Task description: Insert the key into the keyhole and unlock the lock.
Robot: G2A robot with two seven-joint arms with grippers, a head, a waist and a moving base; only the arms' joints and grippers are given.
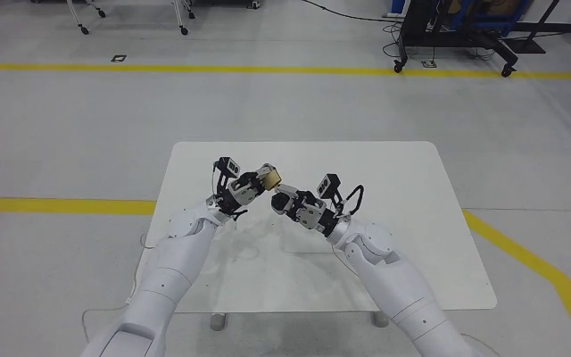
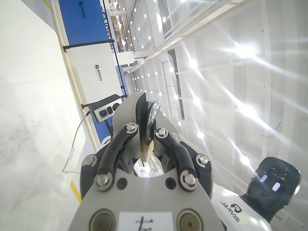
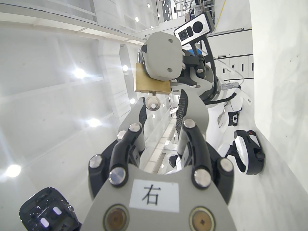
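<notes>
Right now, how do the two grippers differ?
The left gripper is shut on the lock; the right gripper is open and grips nothing. The left gripper's fingers clamp the lock's upper part, while the right gripper's fingers stand apart, with the head of the key between them and its blade in the lock. Both are raised above the table and meet at the lock.
</notes>
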